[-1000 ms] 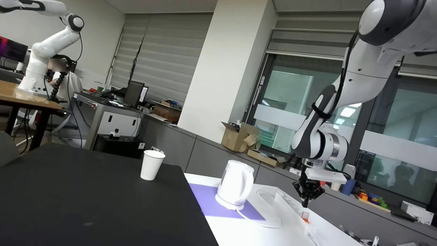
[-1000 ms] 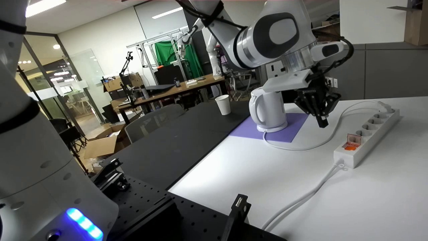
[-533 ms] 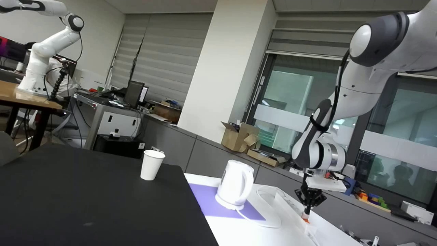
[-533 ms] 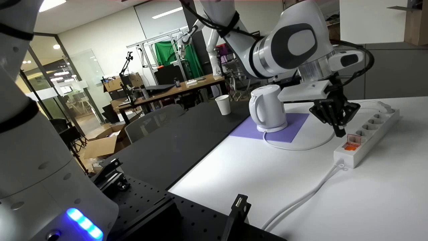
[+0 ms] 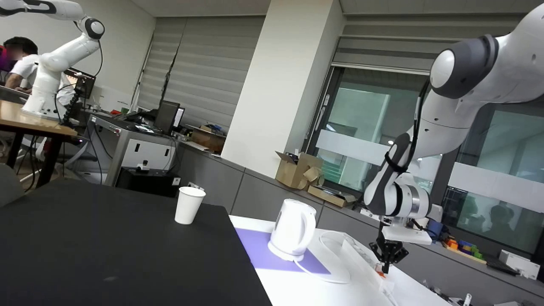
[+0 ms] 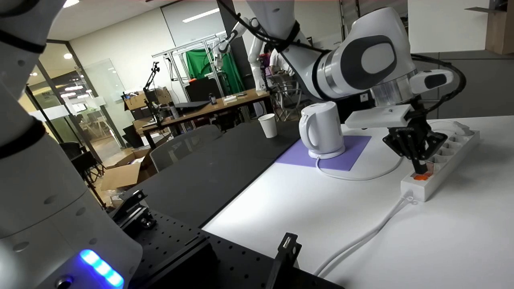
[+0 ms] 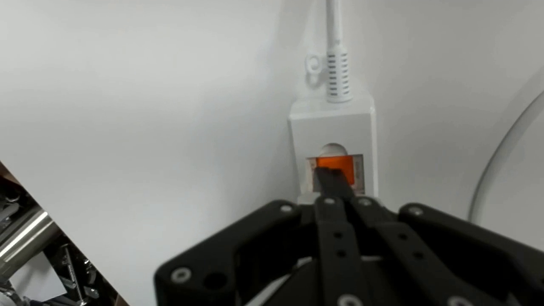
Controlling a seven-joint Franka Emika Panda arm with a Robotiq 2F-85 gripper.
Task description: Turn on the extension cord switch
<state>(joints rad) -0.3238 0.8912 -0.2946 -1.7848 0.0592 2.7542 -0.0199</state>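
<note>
- White tabletop (image 6: 461,241) lies beside a black table (image 6: 217,172).
- Extension cord (image 6: 445,171) rests on the white tabletop, its orange switch (image 7: 342,163) facing up.
- Gripper (image 6: 420,167) points down at the switch, jaws pressed together; contact cannot be told.
- Jug (image 6: 327,128) stands on a purple mat (image 6: 355,146).

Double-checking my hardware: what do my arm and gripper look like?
The arm is white with dark grey joint covers, a silver wrist collar, and black cables strapped on with black bands. The gripper is black and angular, with pale screw heads.

end effector (image 5: 385,271) beside orange switch (image 5: 381,274)
</note>
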